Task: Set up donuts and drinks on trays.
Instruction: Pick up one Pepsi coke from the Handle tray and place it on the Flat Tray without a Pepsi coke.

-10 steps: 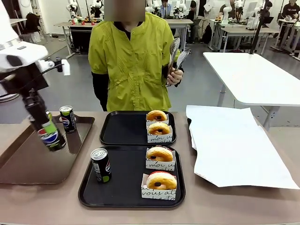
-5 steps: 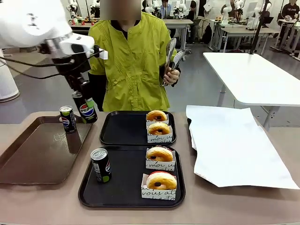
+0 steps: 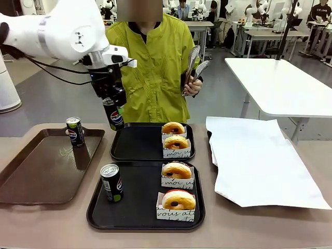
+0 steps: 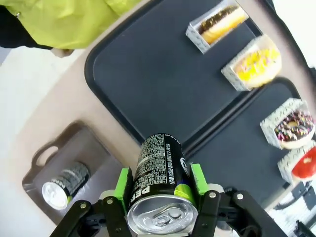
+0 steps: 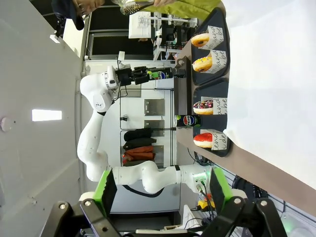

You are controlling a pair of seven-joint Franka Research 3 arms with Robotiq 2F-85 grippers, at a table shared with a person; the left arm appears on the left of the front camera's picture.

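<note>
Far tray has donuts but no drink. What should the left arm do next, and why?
Probably lower the can onto the bare left half of the far tray. The left gripper holds it just above that tray's edge, and the near tray already has its drink.

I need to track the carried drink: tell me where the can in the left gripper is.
In the front view the can hangs in the left gripper, above the far black tray's left far corner, before the person.

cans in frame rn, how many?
3. One in the left gripper above the far black tray's left edge, one upright on the near black tray, one upright on the brown tray. None looks hidden.
</note>
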